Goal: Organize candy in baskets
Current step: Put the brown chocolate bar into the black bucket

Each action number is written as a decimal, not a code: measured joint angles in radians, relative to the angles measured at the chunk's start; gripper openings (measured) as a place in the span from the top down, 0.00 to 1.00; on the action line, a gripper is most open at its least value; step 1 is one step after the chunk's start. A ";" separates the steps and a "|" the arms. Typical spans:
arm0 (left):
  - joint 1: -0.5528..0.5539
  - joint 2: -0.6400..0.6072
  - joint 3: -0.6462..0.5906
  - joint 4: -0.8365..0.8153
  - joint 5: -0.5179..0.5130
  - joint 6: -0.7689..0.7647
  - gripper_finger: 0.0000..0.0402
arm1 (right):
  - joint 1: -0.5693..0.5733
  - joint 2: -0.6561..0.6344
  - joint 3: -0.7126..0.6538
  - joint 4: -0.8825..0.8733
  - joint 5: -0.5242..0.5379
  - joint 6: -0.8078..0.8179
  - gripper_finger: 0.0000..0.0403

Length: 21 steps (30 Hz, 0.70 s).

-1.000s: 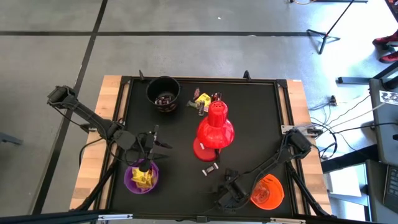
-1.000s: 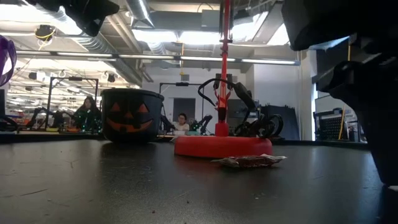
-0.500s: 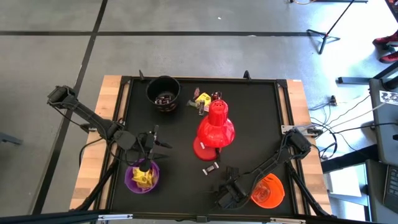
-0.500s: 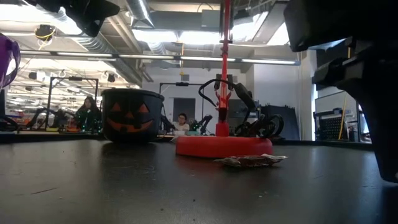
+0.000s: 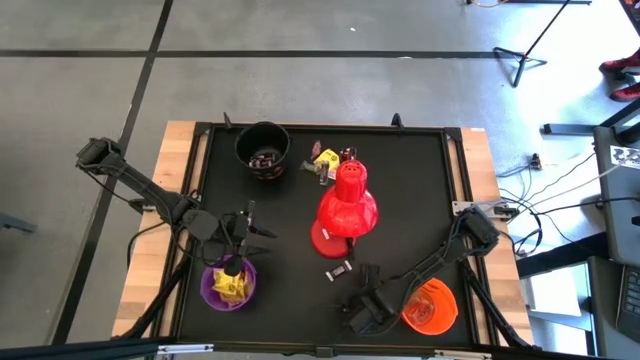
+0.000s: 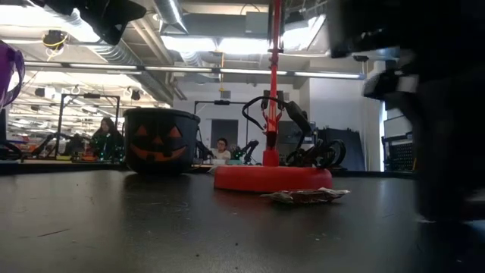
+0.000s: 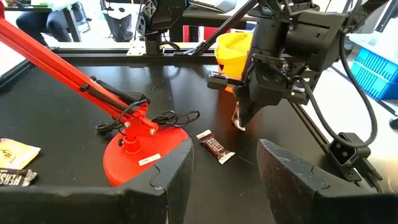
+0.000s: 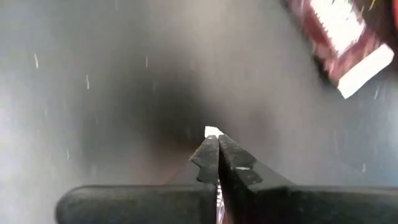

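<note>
My right gripper [image 5: 362, 285] stands near the table's near edge, between the orange bucket [image 5: 432, 307] and a brown candy [image 5: 338, 270] that lies flat on the mat. It is shut on a small silvery-brown candy [image 7: 238, 121]. My left gripper [image 7: 227, 180] is open and empty beside the purple bucket [image 5: 228, 285], which holds yellow candies. The black bucket [image 5: 262, 150] at the far side holds dark candies. A few loose candies [image 5: 325, 160] lie behind the lamp. My right gripper pinches the small candy between its two fingertips, and only a white bit of wrapper [image 8: 212, 130] shows past them. The fingers come from above, pointing down. The candy hangs below them [image 7: 238, 122], close over the mat; whether it touches the mat I cannot tell.
A red desk lamp [image 5: 345, 205] stands mid-table, its round base [image 7: 146, 152] and cord close to the brown candy [image 7: 216, 147]. A yellow candy [image 7: 15, 152] and a dark one [image 7: 12, 177] lie behind the lamp. People sit in the room behind the table.
My right gripper has gone a little toward the table's left edge, closer to the brown candy on the mat, and stays shut. My left gripper has kept still.
</note>
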<state>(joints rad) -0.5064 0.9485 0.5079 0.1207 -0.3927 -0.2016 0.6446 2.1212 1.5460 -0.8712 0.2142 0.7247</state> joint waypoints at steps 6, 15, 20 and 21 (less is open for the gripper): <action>0.000 0.000 0.000 0.011 0.000 0.000 0.58 | -0.019 0.001 0.059 0.117 0.168 -0.056 1.00; 0.000 0.000 0.000 0.078 0.000 -0.006 0.58 | -0.044 -0.001 0.079 0.457 0.414 -0.239 1.00; 0.000 0.000 0.000 0.080 0.000 -0.006 0.58 | -0.069 -0.001 0.079 0.539 0.505 -0.309 1.00; 0.000 0.000 0.000 0.080 0.000 -0.006 0.58 | -0.075 -0.001 0.079 0.538 0.505 -0.311 1.00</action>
<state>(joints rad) -0.5064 0.9489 0.5079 0.2008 -0.3923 -0.2080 0.5692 2.1199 1.6248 -0.3331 0.7196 0.4133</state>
